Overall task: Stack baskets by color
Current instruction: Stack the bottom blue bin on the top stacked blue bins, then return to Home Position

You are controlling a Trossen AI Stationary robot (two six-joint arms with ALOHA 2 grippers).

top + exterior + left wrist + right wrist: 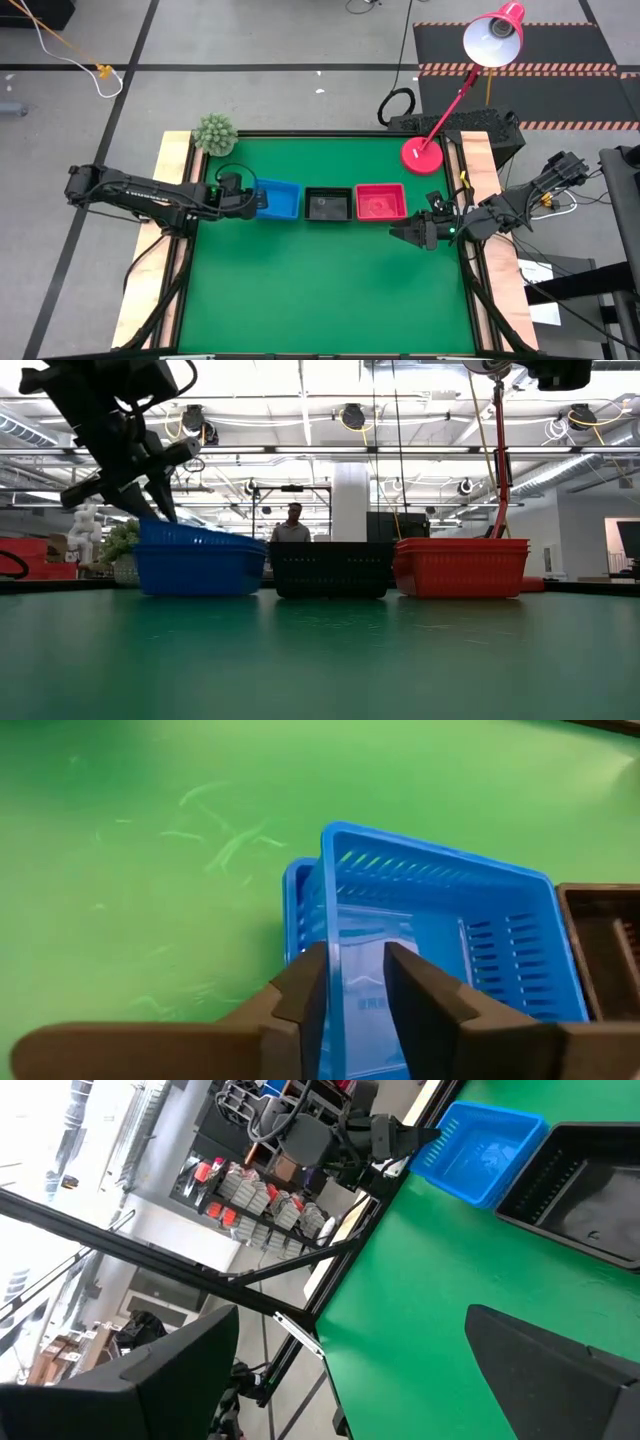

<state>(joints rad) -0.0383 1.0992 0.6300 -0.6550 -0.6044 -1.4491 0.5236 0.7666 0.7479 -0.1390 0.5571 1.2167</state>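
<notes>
Baskets first: my left claw (355,982) sits at the outer end of the blue stack (277,199), one finger on each side of the top basket's end wall. The fingers look a bit apart around that wall (gripping or letting go, I honestly can't tell). In the low view that top blue basket (190,536) rides tilted, higher at my end, not fully seated in the one under it.

Progress, judging from how things lie: three piles in a row across the green table (320,290), blue, then black (328,203), then red (380,200), each just beside the next. The red pile (461,566) shows layered rims, so it looks done. Black I can't count. What's left is probably getting that blue one to drop flat.

Room: plenty of open table in front of the row. The black pile is close on the blue's far side, so I'd back out toward my own edge. My right claw (412,232) waits spread wide near the red pile.
</notes>
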